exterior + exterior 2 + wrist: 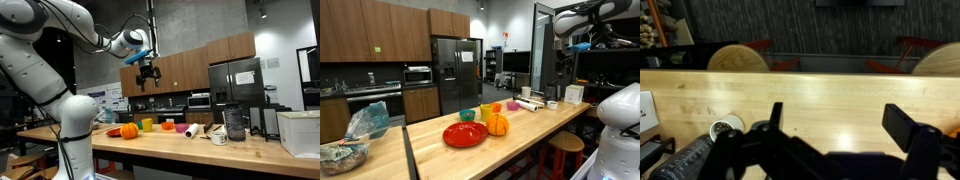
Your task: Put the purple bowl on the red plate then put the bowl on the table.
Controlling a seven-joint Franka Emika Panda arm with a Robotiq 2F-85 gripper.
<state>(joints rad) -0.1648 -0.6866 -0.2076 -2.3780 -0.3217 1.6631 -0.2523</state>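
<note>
**Tool high and open, bowl is down and off to the side**

Tool (148, 72) hangs well above the surface (250, 155). The jaws are spread wide with nothing between them. The wrist view shows the same, with only bare wood under the gap.

The purple bowl (180, 124) sits upright on the surface in the row of small items, just beside the white roll (192, 130). In this exterior view it lies below the tool and off to the right. The tool looks closer to being over the yellow-green cup (147, 124), though depth from this angle is unclear. The bowl isn't in the wrist view, so I'd say the tool isn't lined up over it yet.

The red plate (465, 134) is at the other end of the row, touching or nearly touching the pumpkin (497, 124), which sits between plate and bowl.

My read:
- The grasp hasn't started and the task is at its first step.
- Next move needs a sideways shift toward the bowl, then a straight drop.
- The bowl is round with no long axis, so wrist angle is free. Pinch one wall over the rim.
- There's only one arm, so no choice to make there.
- Neighbours are close, so pick the jaw line that avoids clipping the roll.
- The carry to the plate must clear the pumpkin and cup.
</note>
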